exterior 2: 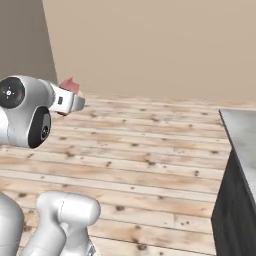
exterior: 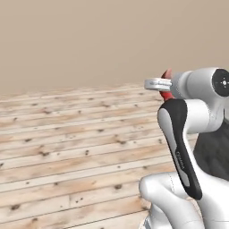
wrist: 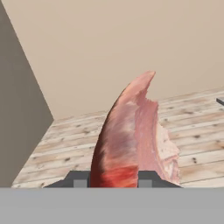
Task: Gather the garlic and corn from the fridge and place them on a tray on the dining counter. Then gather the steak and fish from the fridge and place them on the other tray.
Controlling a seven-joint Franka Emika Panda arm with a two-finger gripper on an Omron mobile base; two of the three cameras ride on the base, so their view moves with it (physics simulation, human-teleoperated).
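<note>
Steak (wrist: 131, 140) is standing up between the jaws — the gripper (wrist: 114, 177) is clenching it at its red lower end, one dark fingertip (wrist: 78, 178) on each side, curved tip pointing away. It is riding high above the plank floor (exterior: 67, 147), poking out behind the white wrist. Far right, the dark-sided desk (exterior 2: 240, 145) is showing its grey stone top — well apart from the steak.
</note>
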